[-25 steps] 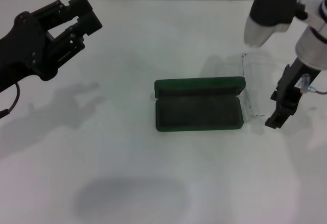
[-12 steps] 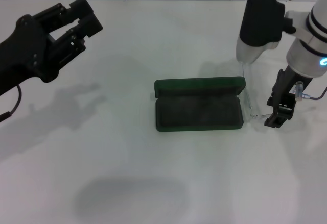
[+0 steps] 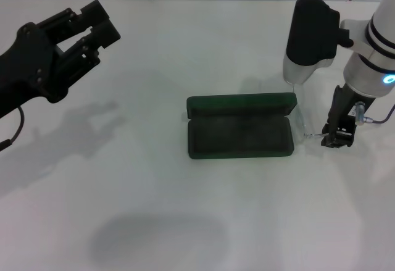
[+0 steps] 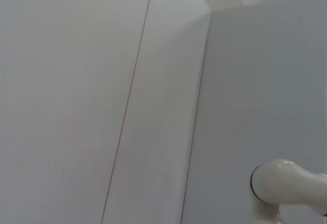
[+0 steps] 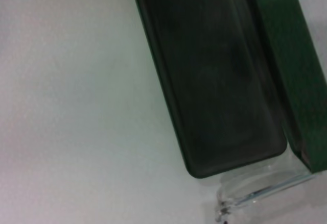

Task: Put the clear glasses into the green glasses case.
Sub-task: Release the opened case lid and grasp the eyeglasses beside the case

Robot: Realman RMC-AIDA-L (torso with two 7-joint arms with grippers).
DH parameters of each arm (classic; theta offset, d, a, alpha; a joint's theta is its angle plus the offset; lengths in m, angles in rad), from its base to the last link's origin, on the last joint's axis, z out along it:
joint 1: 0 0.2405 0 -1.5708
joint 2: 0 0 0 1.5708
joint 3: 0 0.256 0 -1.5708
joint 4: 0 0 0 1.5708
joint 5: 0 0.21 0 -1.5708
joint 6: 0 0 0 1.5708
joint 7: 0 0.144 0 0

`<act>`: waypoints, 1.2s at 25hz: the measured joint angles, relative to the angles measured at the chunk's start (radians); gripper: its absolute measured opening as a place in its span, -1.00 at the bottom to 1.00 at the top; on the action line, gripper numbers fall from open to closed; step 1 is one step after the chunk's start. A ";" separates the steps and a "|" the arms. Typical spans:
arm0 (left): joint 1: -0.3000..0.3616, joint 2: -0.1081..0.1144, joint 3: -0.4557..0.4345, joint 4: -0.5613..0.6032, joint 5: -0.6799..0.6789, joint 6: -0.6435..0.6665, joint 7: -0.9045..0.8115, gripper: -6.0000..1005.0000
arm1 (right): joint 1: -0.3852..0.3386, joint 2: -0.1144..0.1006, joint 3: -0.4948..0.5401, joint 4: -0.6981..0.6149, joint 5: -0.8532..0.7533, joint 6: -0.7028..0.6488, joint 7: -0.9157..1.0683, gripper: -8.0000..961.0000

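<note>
Right gripper (image 3: 337,136) has descended beside the clear glasses (image 3: 302,126); finger state cannot be determined. Green glasses case (image 3: 239,134) stands open, empty. Left gripper (image 3: 92,27) is parked, open.

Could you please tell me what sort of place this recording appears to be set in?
Probably a robot test bench in a lab, not a home: a bare white table, pale panelled walls, and only the green glasses case and the clear glasses laid out between the two arms.
</note>
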 joint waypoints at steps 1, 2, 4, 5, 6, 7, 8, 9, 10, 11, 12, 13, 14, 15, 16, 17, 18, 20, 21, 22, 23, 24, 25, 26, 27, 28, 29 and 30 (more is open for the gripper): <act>0.000 0.000 0.000 0.000 0.000 0.000 0.000 -0.23 | -0.003 0.000 0.000 -0.001 0.000 -0.001 0.000 -0.30; 0.001 0.000 0.000 -0.001 0.000 0.000 0.000 -0.23 | -0.006 0.000 0.000 -0.004 -0.001 -0.003 0.000 -0.36; 0.002 0.000 0.000 -0.001 -0.003 0.000 0.000 -0.23 | -0.012 0.000 0.000 -0.010 -0.001 -0.016 0.000 -0.49; 0.002 0.000 0.000 -0.002 -0.004 0.001 0.000 -0.23 | -0.015 0.000 0.000 -0.014 -0.001 -0.025 0.000 -0.55; 0.002 0.000 0.000 -0.005 -0.006 0.001 0.000 -0.23 | -0.020 0.000 0.000 -0.021 -0.002 -0.037 0.001 -0.61; 0.002 0.000 0.000 -0.007 -0.006 0.002 0.000 -0.23 | -0.032 0.000 -0.001 -0.034 -0.002 -0.052 0.003 -0.67; 0.000 0.000 0.000 -0.012 -0.007 0.002 0.000 -0.23 | -0.049 0.000 -0.002 -0.060 -0.002 -0.065 0.004 -0.70; -0.002 0.000 0.000 -0.017 -0.007 0.002 0.000 -0.23 | -0.062 0.000 -0.004 -0.080 -0.002 -0.074 0.005 -0.74; -0.004 0.000 0.000 -0.021 -0.008 0.002 0.000 -0.23 | -0.082 -0.001 -0.011 -0.114 -0.002 -0.084 0.005 -0.77; -0.004 0.000 0.000 -0.023 -0.009 0.002 0.000 -0.23 | -0.100 -0.001 -0.018 -0.144 -0.003 -0.095 0.006 -0.81; -0.004 0.000 0.000 -0.025 -0.009 0.002 0.000 -0.23 | -0.117 -0.002 -0.026 -0.173 -0.004 -0.107 0.007 -0.84; -0.003 0.001 0.000 -0.025 -0.010 0.003 0.000 -0.23 | -0.132 -0.002 -0.029 -0.197 -0.009 -0.120 0.008 -0.84; -0.003 0.001 0.000 -0.025 -0.010 0.003 0.000 -0.23 | -0.144 -0.002 -0.031 -0.215 -0.012 -0.130 0.010 -0.84; -0.004 0.000 0.000 -0.025 -0.010 0.003 0.000 -0.23 | -0.154 -0.002 -0.032 -0.229 -0.017 -0.140 0.014 -0.84; -0.005 0.000 0.000 -0.025 -0.010 0.003 0.000 -0.23 | -0.161 -0.001 -0.032 -0.238 -0.020 -0.147 0.017 -0.84; -0.005 0.000 0.000 -0.025 -0.010 0.003 0.000 -0.23 | -0.166 -0.001 -0.031 -0.242 -0.022 -0.153 0.022 -0.85; -0.006 0.000 0.000 -0.026 -0.010 0.003 0.000 -0.23 | -0.168 -0.001 -0.029 -0.243 -0.022 -0.159 0.025 -0.85; -0.006 -0.001 0.000 -0.027 -0.010 0.003 0.000 -0.24 | -0.168 0.000 -0.027 -0.242 -0.017 -0.168 0.027 -0.84; -0.006 -0.001 0.000 -0.028 -0.010 0.003 0.000 -0.24 | -0.165 0.000 -0.027 -0.240 -0.014 -0.175 0.027 -0.83; -0.007 -0.001 0.000 -0.032 -0.010 0.003 0.000 -0.24 | -0.164 0.000 -0.027 -0.239 -0.013 -0.179 0.027 -0.83; -0.008 -0.001 0.000 -0.035 -0.010 0.003 0.000 -0.24 | -0.162 0.000 -0.026 -0.238 -0.012 -0.182 0.027 -0.82; -0.009 -0.002 0.000 -0.038 -0.010 0.003 0.000 -0.24 | -0.162 0.000 -0.026 -0.238 -0.010 -0.183 0.027 -0.82; -0.009 -0.002 0.000 -0.042 -0.010 0.003 0.000 -0.24 | -0.161 0.000 -0.026 -0.238 -0.008 -0.184 0.027 -0.81; -0.009 -0.002 0.000 -0.044 -0.010 0.003 0.000 -0.24 | -0.161 0.000 -0.026 -0.237 -0.005 -0.184 0.026 -0.81; -0.009 -0.002 0.000 -0.047 -0.010 0.004 0.000 -0.24 | -0.160 0.000 -0.025 -0.237 -0.002 -0.184 0.025 -0.80; -0.009 -0.001 0.000 -0.050 -0.010 0.004 0.000 -0.24 | -0.160 0.000 -0.025 -0.237 0.003 -0.184 0.024 -0.79; -0.009 -0.001 0.000 -0.052 -0.010 0.004 0.000 -0.24 | -0.160 0.000 -0.022 -0.240 0.015 -0.184 0.022 -0.79; -0.007 -0.001 0.000 -0.053 -0.010 0.005 0.000 -0.24 | -0.160 0.000 -0.018 -0.242 0.024 -0.183 0.021 -0.76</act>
